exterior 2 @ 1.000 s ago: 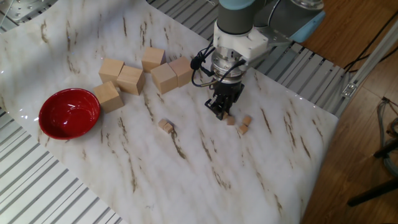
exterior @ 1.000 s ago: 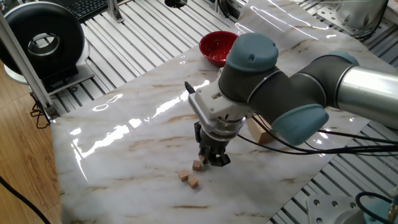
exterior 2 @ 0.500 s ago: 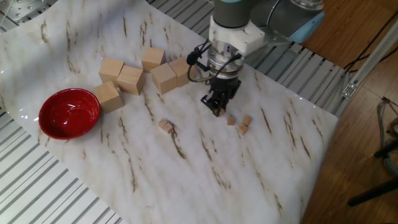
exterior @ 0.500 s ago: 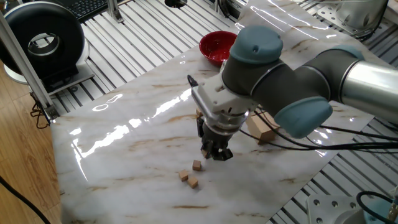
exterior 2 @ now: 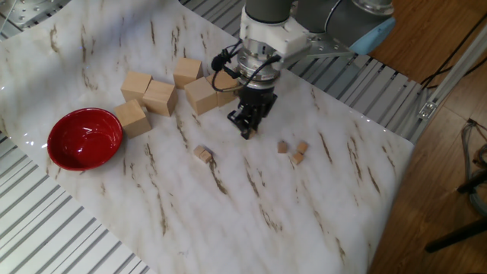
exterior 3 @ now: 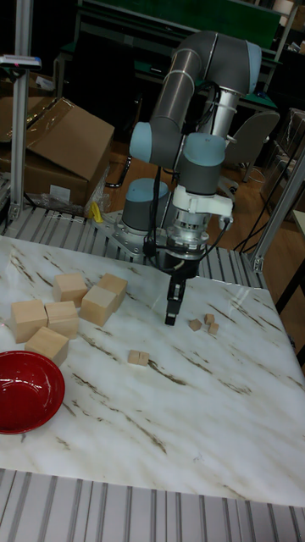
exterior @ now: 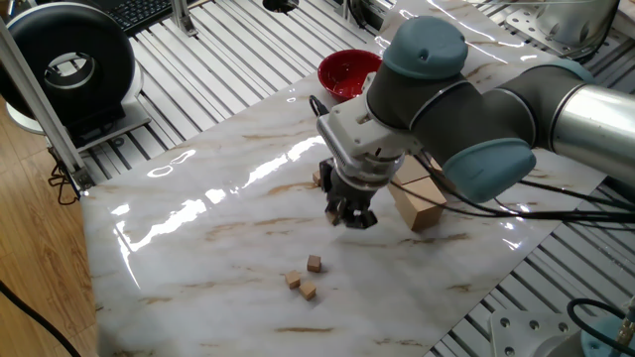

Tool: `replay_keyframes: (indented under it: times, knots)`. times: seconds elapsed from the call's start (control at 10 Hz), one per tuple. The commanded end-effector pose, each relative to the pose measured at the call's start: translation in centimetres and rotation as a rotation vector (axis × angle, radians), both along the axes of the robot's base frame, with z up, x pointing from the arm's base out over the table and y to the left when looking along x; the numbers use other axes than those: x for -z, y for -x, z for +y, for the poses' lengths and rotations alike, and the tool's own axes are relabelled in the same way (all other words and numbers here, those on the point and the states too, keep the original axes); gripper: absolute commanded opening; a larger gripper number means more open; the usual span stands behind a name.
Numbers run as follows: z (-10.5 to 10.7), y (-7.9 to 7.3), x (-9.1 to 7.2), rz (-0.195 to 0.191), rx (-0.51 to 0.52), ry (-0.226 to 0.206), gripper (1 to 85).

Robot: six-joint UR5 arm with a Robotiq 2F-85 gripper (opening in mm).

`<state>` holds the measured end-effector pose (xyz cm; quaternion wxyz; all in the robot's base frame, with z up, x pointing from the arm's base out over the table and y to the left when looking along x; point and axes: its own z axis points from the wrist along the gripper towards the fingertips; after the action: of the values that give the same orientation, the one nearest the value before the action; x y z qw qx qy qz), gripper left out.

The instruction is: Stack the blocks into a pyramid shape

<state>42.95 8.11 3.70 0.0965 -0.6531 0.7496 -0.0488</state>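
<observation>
Here the end effector holds a small wooden cube, fingers nearly together, above the bench between three clustered blocks and a pair of small cubes.

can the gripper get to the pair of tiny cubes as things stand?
Not to grasp one, as it already holds a cube. The gripper hangs above bare marble close to the pair of cubes, nothing stands between them, and the large blocks sit farther back.

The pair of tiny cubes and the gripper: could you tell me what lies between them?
Nothing: bare marble separates the gripper from the pair of cubes, clearest in the other fixed view.
</observation>
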Motion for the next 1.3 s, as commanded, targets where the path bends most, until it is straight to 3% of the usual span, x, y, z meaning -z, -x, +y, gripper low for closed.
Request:
replay_keyframes:
  times: [0.0, 0.4, 0.9, 1.1, 1.2]
  knots:
    - [-1.8, -0.6, -0.7, 0.005, -0.011, 0.077, 13.0]
    - [-2.2, -1.7, -0.6, 0.003, -0.037, 0.097, 13.0]
    - [-1.9, -1.7, -0.6, 0.042, -0.010, 0.074, 12.7]
    - [-0.5, -0.1, -0.4, 0.105, 0.067, 0.006, 12.7]
    - [1.3, 0.1, -0.5, 0.119, 0.115, -0.070, 13.7]
